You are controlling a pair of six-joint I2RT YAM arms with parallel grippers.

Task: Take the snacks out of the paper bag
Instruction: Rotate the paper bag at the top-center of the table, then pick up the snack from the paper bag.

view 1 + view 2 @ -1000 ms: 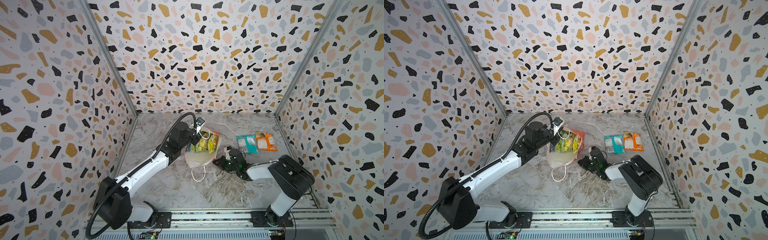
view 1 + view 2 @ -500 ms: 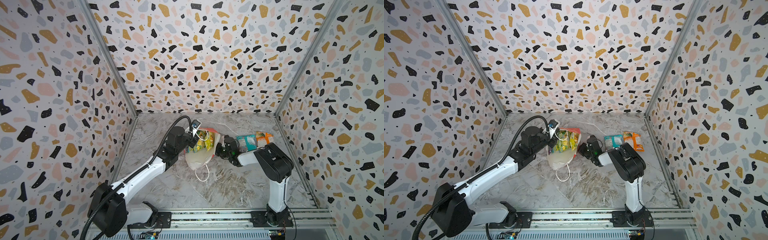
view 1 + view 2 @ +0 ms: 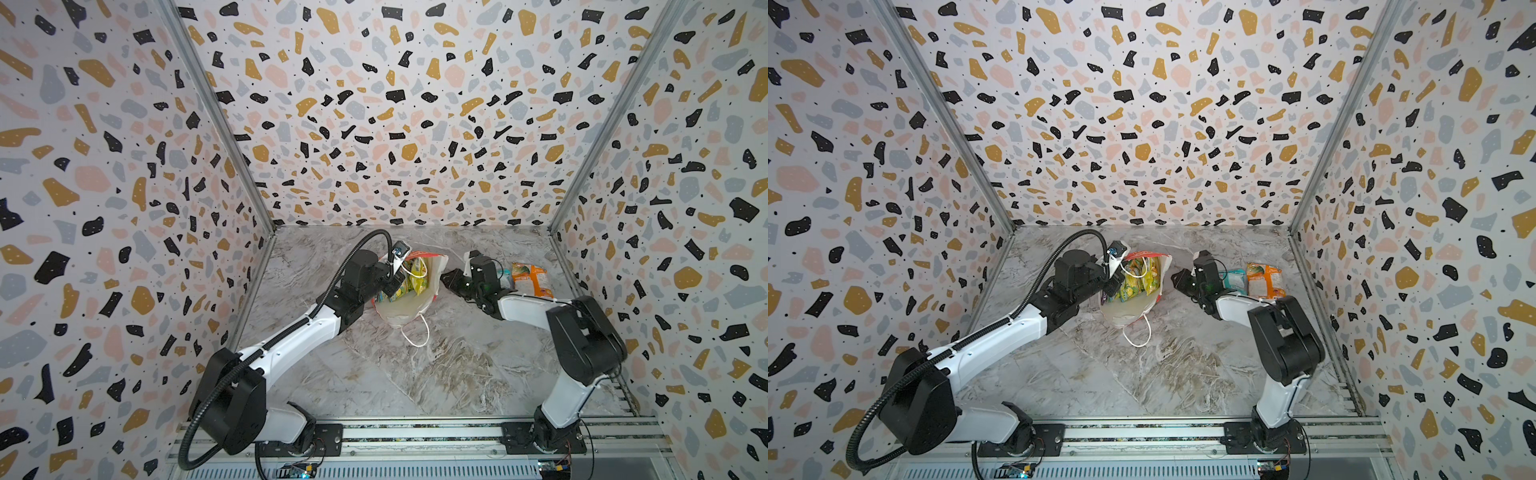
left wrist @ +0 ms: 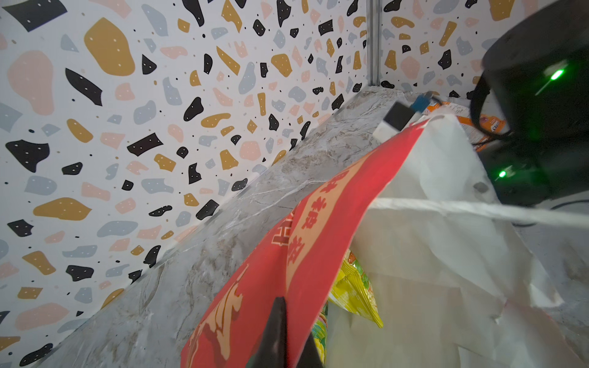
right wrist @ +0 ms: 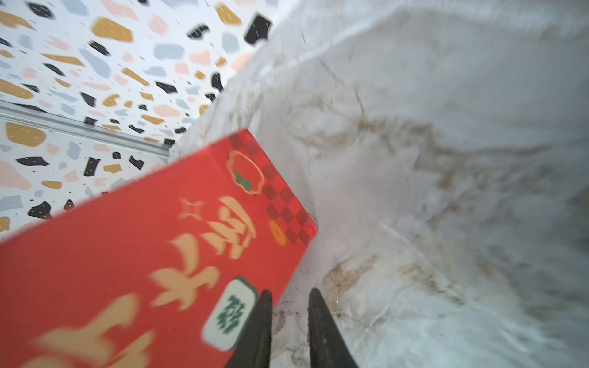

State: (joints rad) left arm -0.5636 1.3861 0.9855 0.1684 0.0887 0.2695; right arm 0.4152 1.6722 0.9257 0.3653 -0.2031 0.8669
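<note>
The left gripper (image 4: 293,318) pinches the paper bag (image 4: 318,223) by its red wall. The right gripper (image 5: 290,291), slightly parted and empty, hovers beside it.

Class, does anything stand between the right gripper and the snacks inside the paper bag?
Yes: the side wall of the paper bag. The right gripper sits outside it, beside the red face; the snacks lie inside.

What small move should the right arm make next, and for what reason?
Probably lift the right claw above the open paper bag and reach toward the green-yellow packets inside. It sits slightly open and empty outside the red wall, while the left claw pinches the rim, holding the mouth open.
</note>
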